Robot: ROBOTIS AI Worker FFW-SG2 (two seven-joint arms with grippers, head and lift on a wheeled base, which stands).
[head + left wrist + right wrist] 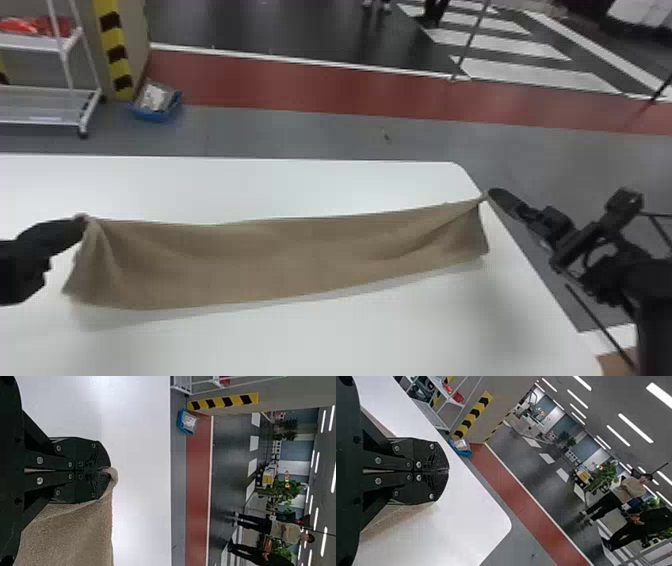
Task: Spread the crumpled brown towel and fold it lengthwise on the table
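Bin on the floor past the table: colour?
The bin is blue, with pale contents; it shows best in the left wrist view.

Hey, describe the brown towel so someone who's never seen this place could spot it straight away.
Start at the big white table in front of the robot. Over it, a long brown towel stretches between the left hand and right hand. It's the one soft, creased strip, against smooth white tabletop and black hands.
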